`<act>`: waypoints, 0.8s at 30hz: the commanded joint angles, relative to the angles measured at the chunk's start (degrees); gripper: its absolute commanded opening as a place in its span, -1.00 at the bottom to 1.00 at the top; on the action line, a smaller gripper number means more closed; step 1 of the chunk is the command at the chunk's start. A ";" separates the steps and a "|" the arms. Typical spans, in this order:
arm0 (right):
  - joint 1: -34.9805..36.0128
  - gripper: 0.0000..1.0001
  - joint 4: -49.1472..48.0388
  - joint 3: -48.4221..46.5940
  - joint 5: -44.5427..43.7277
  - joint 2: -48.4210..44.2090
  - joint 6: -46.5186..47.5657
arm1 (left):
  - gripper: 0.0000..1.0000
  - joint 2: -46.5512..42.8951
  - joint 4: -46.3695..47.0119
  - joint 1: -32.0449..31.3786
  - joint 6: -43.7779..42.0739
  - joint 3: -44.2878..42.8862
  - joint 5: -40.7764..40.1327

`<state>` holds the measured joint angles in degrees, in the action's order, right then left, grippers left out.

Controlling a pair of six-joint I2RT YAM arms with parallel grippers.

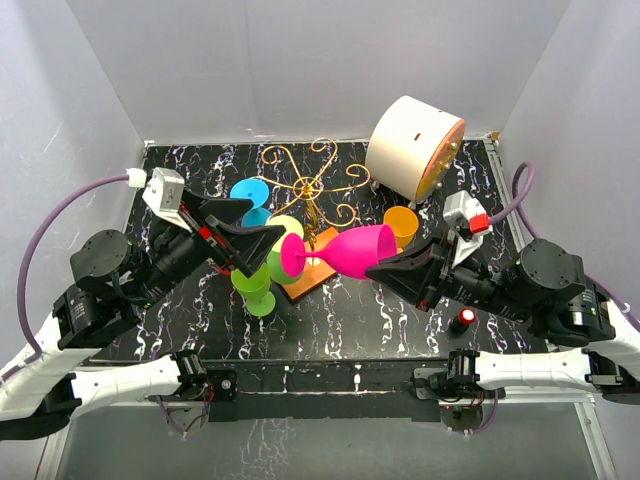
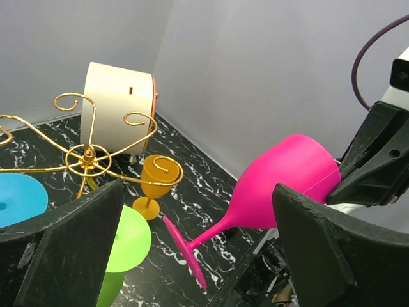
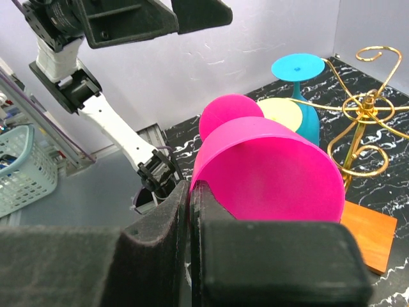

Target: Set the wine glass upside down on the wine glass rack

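A pink wine glass (image 1: 355, 250) lies on its side in the air, foot to the left, above the front of the rack. My right gripper (image 1: 388, 265) is shut on its rim, one finger inside the bowl and one outside (image 3: 192, 192). My left gripper (image 1: 274, 250) is open, its fingers (image 2: 70, 256) just short of the glass's foot. The gold wire rack (image 1: 315, 185) stands on its orange-brown wooden base (image 1: 310, 283) just behind the glass. The rack also shows in the left wrist view (image 2: 86, 157) and the right wrist view (image 3: 367, 112).
A pale green glass and a blue glass sit foot-up left of the rack, and another green glass stands upright. An orange glass (image 1: 400, 225) stands upright on the right. A large white cylinder (image 1: 412, 145) lies at the back right. A small black item with a red cap stands near the front.
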<state>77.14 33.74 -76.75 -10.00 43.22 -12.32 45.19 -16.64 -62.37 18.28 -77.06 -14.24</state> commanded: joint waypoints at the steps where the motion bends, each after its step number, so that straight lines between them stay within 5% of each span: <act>1: -0.06 -1.00 -8.62 -2.61 0.71 0.65 0.38 | 0.97 -0.38 4.06 -0.12 2.00 -1.16 2.68; 6: -0.06 -1.00 -14.41 -2.79 -5.59 3.60 3.53 | 0.97 -2.02 11.10 -0.12 0.43 1.72 10.20; 14: -0.06 -1.00 -29.94 -0.10 -18.34 8.18 8.64 | 0.97 -5.08 18.46 -0.12 6.01 5.80 -1.15; 17: -0.06 -1.00 -34.95 0.51 -20.58 10.85 10.31 | 0.92 -2.60 17.37 -0.13 18.76 3.81 -10.15; 24: -0.06 -1.00 -45.93 1.11 -22.97 15.24 11.32 | 0.69 5.36 14.00 -0.17 32.98 -2.54 -13.76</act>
<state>77.14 -0.19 -75.42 -29.65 57.67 -3.01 47.90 -2.57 -62.37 40.03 -78.13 -21.96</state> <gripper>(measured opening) 0.018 0.892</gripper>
